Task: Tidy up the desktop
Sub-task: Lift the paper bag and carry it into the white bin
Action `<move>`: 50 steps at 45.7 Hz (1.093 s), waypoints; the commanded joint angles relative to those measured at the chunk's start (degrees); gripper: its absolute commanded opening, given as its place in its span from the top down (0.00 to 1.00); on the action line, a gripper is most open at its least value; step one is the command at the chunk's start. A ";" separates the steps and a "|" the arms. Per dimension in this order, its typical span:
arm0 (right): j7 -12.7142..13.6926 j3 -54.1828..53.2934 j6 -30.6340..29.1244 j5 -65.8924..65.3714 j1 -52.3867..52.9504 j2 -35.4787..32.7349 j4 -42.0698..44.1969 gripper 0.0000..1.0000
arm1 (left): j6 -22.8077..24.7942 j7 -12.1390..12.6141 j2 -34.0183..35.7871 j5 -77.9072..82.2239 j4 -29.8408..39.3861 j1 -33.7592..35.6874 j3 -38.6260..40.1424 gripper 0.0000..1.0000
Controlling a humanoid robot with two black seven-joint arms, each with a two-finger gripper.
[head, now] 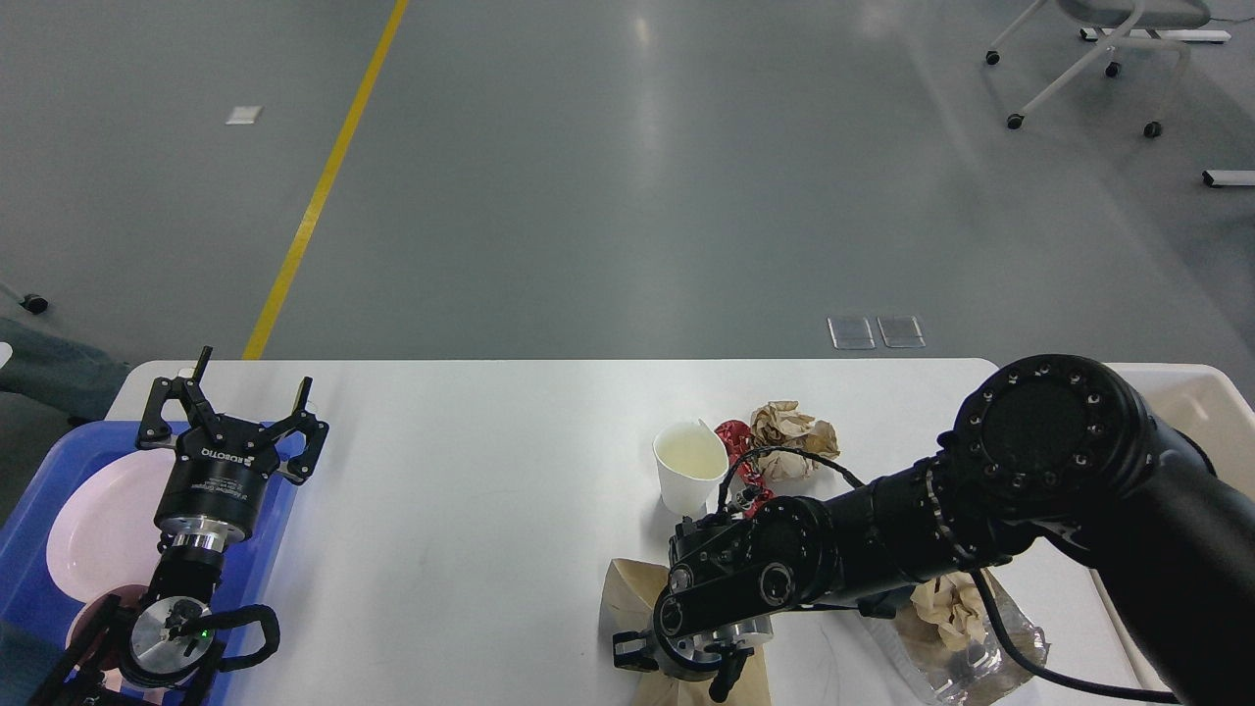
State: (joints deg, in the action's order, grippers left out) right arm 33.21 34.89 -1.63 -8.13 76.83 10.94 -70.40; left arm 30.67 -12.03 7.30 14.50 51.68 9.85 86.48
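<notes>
On the desktop (490, 471), a cup (689, 466) is placed left of a crumpled paper ball (792, 431); a tray (39, 490) holding 1 plate (98, 520) is found at the left edge.

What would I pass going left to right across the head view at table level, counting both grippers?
Blue tray with a pink plate → left gripper, open → bare desktop → right gripper, angled down over brown paper → white paper cup → crumpled brown paper ball → cream bin.
</notes>
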 commanded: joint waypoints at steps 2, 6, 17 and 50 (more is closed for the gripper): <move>-0.08 0.00 -2.23 3.20 4.11 -2.76 -4.03 1.00 | 0.01 0.08 0.00 0.00 0.00 -0.01 0.00 0.04; -0.16 0.00 -4.52 7.41 10.17 -6.18 -8.34 1.00 | 0.01 -0.01 0.00 0.00 0.00 -0.01 0.00 0.04; -0.25 0.17 -16.46 17.44 26.70 -14.97 -16.87 1.00 | 0.00 -0.01 0.00 0.00 0.00 -0.01 0.00 0.04; -33.12 50.88 -47.85 20.25 71.35 -25.35 -19.24 1.00 | 0.00 -0.01 0.00 0.00 0.00 -0.01 0.00 0.04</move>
State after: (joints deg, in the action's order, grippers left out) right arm 2.36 80.29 -46.72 12.67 143.34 -15.16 -89.23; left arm 30.63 -12.02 7.29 14.50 51.68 9.85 86.48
